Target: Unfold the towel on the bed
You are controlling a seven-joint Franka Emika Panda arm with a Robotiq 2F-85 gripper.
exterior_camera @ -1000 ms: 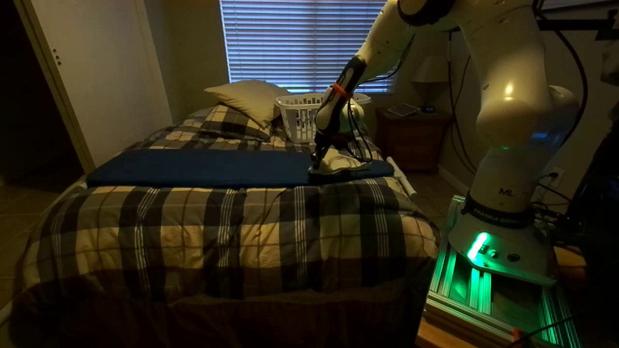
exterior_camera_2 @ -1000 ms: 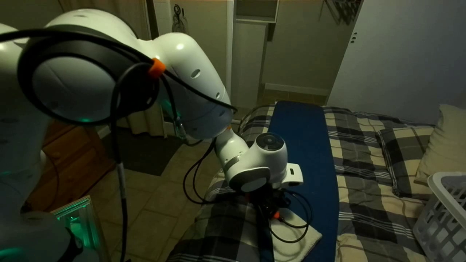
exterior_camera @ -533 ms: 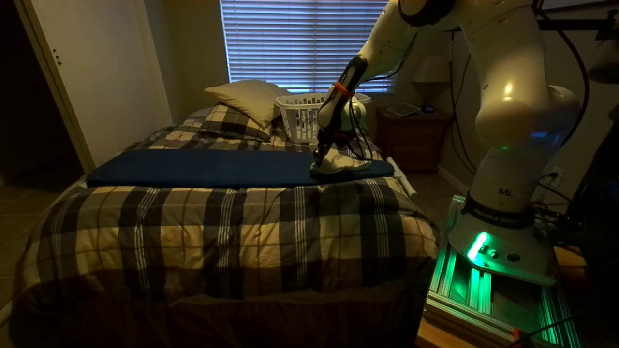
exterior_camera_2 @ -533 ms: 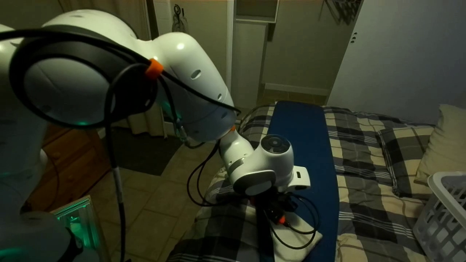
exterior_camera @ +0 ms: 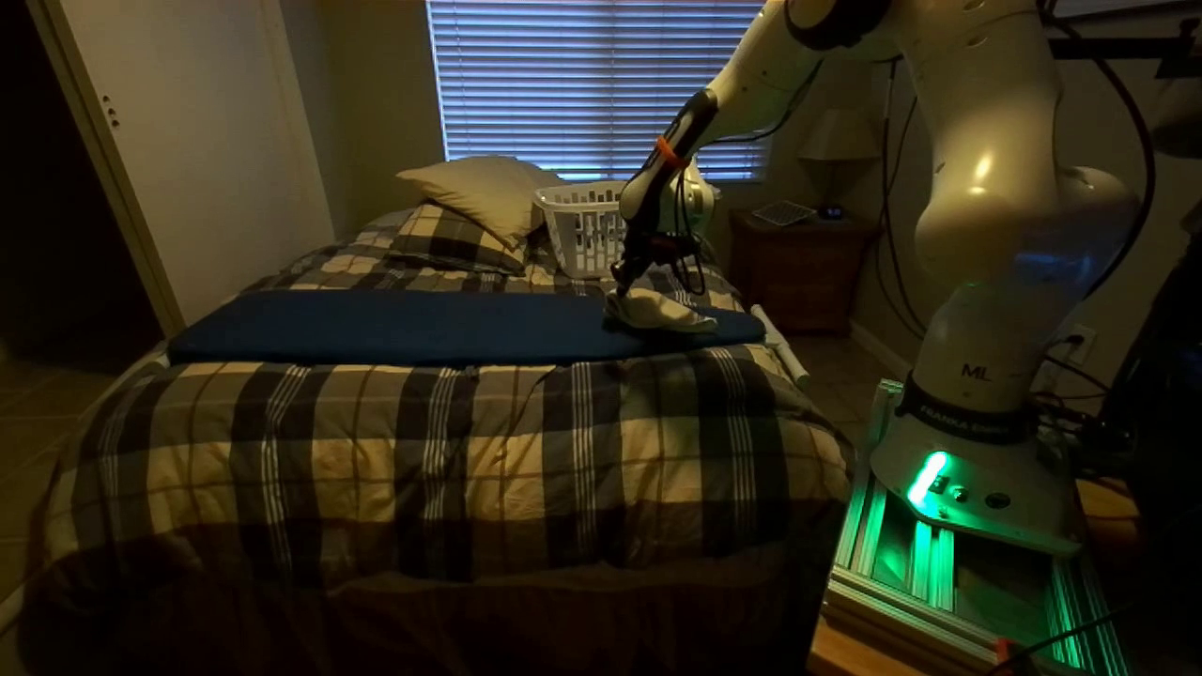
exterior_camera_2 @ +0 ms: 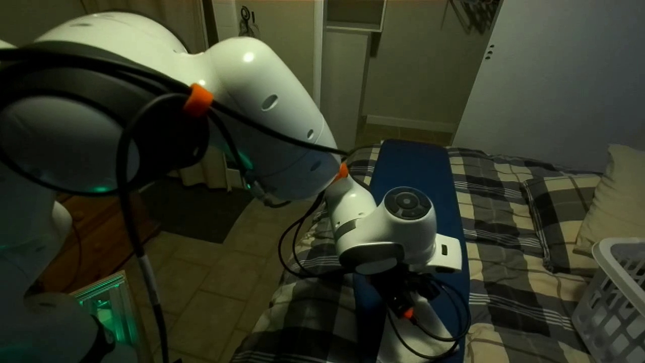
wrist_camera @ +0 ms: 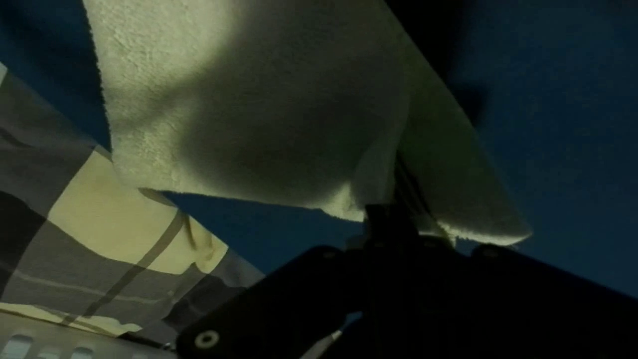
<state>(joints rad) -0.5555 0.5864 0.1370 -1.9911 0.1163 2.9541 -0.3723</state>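
Closed tight, my hand (wrist_camera: 394,219) is gripping the towel (wrist_camera: 279,114) by a small pinch at its edge. The towel is lying on the long dark blue cloth (exterior_camera: 404,324) across the bed (exterior_camera: 498,441), near that cloth's end edge closest to me, the pinched part sitting raised above it. I am judging the unfolding as only beginning: the towel is gripped but not yet lying spread out. The wrist view is showing the pinch nearly black, hiding how many layers I am holding, and its top border is cutting off part of the towel. In an exterior view my hand is covering some of the towel (exterior_camera_2: 418,344), the lower border cropping it.
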